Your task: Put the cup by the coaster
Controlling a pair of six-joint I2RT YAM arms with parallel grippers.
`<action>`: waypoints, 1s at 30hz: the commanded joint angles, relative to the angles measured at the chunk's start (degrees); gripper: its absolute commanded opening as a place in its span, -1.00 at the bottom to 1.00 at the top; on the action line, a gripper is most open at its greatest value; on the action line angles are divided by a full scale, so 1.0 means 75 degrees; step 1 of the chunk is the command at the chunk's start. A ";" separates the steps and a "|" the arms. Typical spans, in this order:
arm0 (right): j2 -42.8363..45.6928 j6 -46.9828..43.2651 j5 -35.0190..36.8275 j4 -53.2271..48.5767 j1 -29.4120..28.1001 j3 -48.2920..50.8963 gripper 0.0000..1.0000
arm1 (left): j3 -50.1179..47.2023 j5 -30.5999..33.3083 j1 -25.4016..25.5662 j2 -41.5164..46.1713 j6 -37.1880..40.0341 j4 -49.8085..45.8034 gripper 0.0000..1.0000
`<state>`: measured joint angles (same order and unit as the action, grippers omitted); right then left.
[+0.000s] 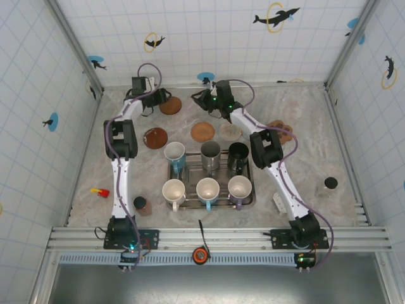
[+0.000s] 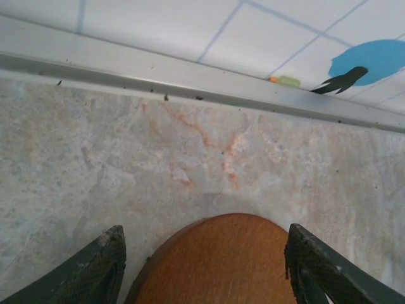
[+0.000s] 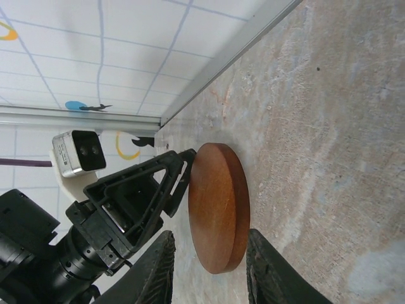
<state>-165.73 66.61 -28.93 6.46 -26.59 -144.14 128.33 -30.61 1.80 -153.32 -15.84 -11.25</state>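
Note:
A round brown wooden coaster lies flat near the table's back wall. My left gripper is open, with its fingers at the coaster's edge. My right gripper points at the same coaster from the right. It is turned sideways, its jaws are partly open at the coaster's near rim, and it holds nothing. The left gripper's fingers show just beyond. Several cups stand in the metal tray, among them a steel cup and a black cup.
More coasters lie beyond the tray: dark brown, tan, pale and brown. A small brown jar and a red-and-yellow object sit at the left, and a black-lidded thing at the right. The back wall is close behind the grippers.

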 commanded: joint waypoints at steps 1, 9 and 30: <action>-0.0227 -0.0048 0.0002 -0.0035 0.0030 -0.0362 -0.34 | 0.0200 -0.0408 -0.0029 -0.0285 -0.0150 -0.0248 0.35; -0.0182 -0.0073 -0.0052 -0.0327 0.0062 -0.0361 -0.34 | 0.0186 -0.1024 0.0038 -0.0312 -0.0084 -0.0355 0.29; 0.0050 -0.0608 -0.0088 -0.1620 0.0091 -0.0351 -0.26 | 0.0260 -0.0995 0.0615 -0.0085 0.1430 -0.2171 0.27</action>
<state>-166.10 63.11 -28.84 -2.59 -25.34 -144.16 130.52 -38.26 6.24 -153.75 -8.21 -19.44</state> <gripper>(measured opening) 0.370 0.638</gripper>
